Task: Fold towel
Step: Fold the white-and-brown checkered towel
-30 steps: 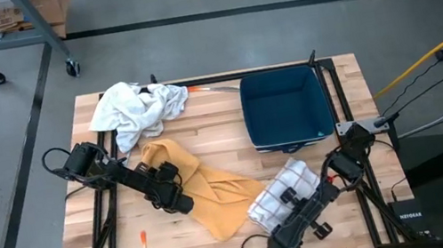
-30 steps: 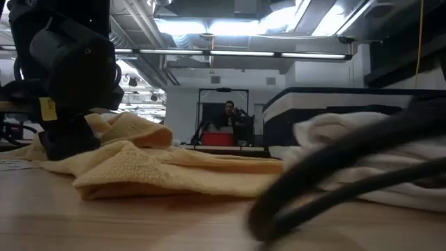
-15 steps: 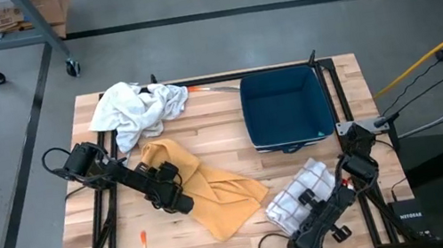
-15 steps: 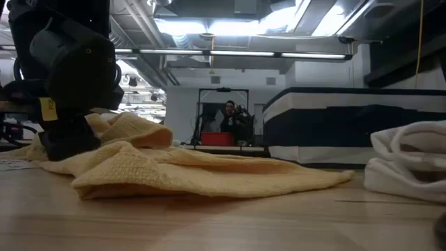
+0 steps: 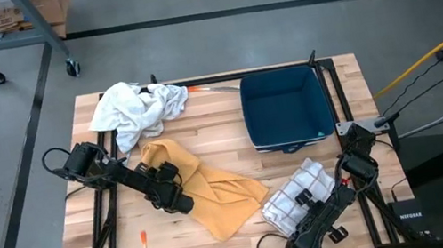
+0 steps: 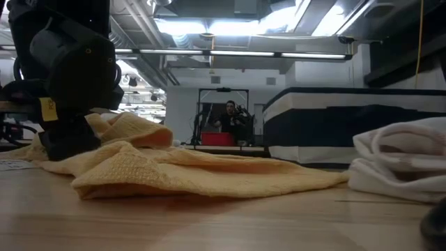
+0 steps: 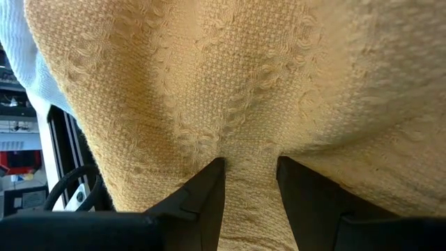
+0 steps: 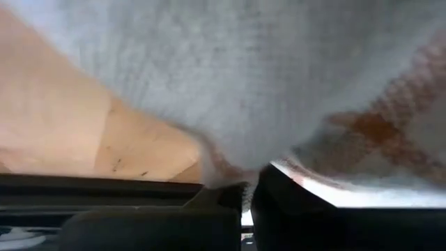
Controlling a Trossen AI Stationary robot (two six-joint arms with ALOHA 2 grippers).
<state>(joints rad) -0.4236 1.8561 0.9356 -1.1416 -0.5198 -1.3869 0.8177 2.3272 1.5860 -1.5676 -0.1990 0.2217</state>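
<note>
One towel is gripped: yellow woven towel under part-open left gripper fingers; white checked towel clamped in closed right gripper.

yellow towel crumpled mid-table, checked towel bunched nr right edge

Both arms were dark, nearly black, built of chunky rounded segments joined end to end. The left arm had a thick cylindrical base joint, with a black cable looping out beside it. Seen at surface height, its bulky housing was matte black and carried a small yellow tag with dark print. The left claw had two flat, dark, wedge-shaped fingers with squared tips. The right arm looked the same, with a small red spot near its wrist and a black cable curling beside it. The right claw showed smooth, dark, rounded fingers.
</note>
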